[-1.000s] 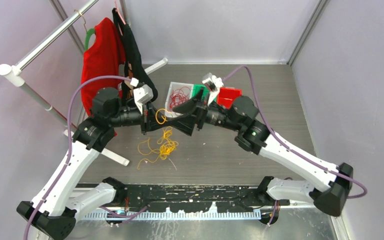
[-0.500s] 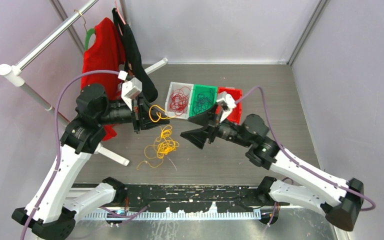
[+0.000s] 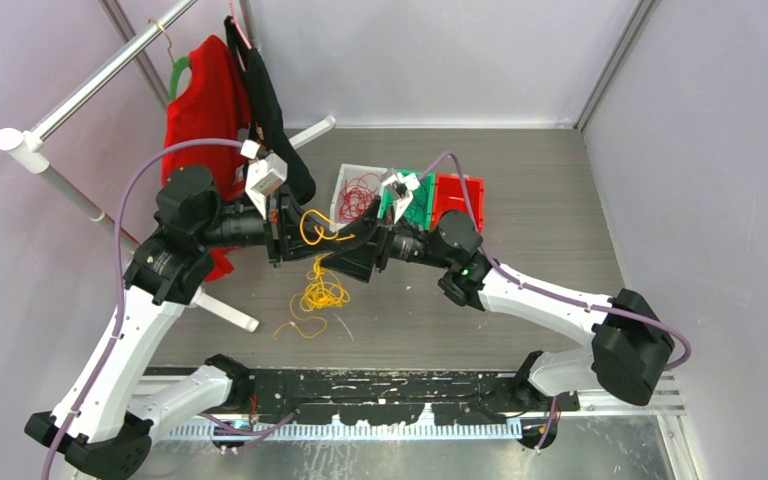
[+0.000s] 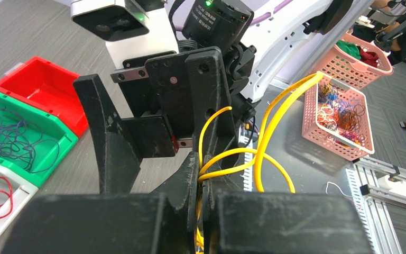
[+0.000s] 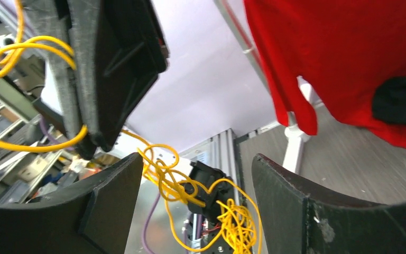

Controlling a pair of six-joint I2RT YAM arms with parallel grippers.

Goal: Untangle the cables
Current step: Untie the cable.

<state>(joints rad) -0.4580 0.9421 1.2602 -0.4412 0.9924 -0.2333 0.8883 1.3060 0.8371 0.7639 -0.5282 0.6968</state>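
The left end effector (image 4: 201, 174) pinches a yellow cable (image 3: 312, 228) up above the heap (image 3: 320, 297) near the counter's (image 3: 540, 220) middle, seemingly pulling it free; next the right end effector (image 3: 355, 252), spread wide beside it, should grab the loop.

Plain lilac walls (image 3: 440, 60) close you in at 9, 12 and 3 o'clock, evenly lit. The table (image 3: 540, 190) is grey wood-grain. At 10 o'clock a metal clothes rail (image 3: 110, 70) slants across the corner, with a red garment (image 3: 200, 110) and a black garment (image 3: 265, 110) hanging from it. An aluminium post (image 3: 615, 60) stands at 1 o'clock and a slotted rail (image 3: 380, 428) runs along 6 o'clock. Through the left wrist camera you see a pink mesh basket (image 4: 310, 116) on grey carpet (image 4: 396, 106).
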